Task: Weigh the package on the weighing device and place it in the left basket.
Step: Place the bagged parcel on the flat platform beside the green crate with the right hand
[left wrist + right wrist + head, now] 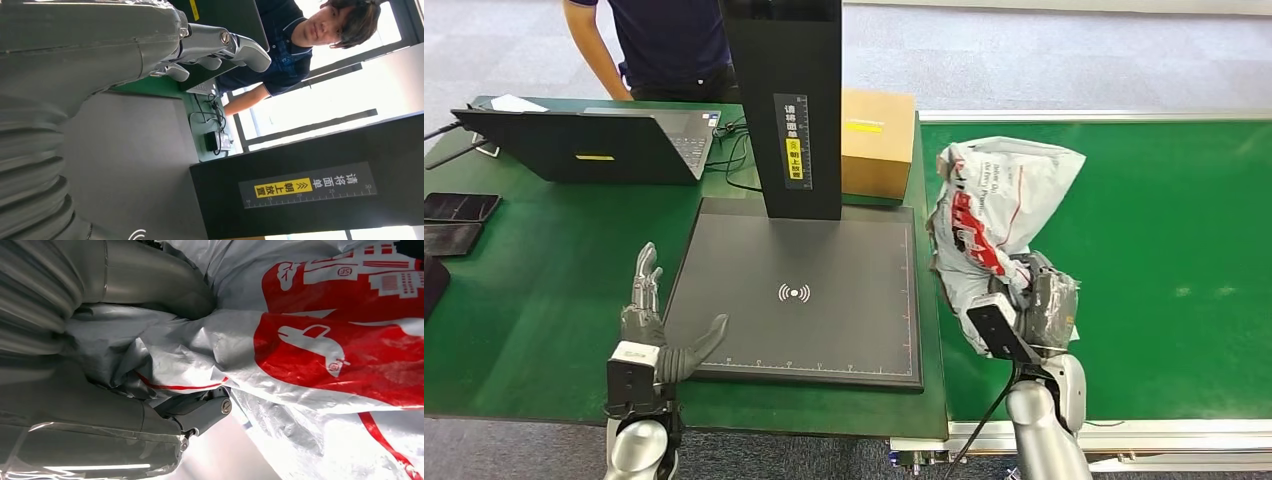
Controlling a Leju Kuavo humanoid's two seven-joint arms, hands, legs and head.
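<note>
Right hand (pixel 1042 305) grips the package (pixel 994 210) at its near end; the package rises up and away from the hand, over the conveyor belt (pixel 1164 250). Weighing device (pixel 799 290) lies to the left of the right hand, on the table (pixel 544 270), its upright column (pixel 786 100) at the far edge. Cardboard box (pixel 879 140) sits behind the device, just right of the column, far-left of the right hand. Left hand (pixel 649 330) rests at the device's near-left corner, thumb over its edge. Laptop (pixel 589 140) lies beyond the left hand. Phones (pixel 454 220) lie left of that hand, at the table edge. Person (pixel 659 45) stands behind the laptop.
</note>
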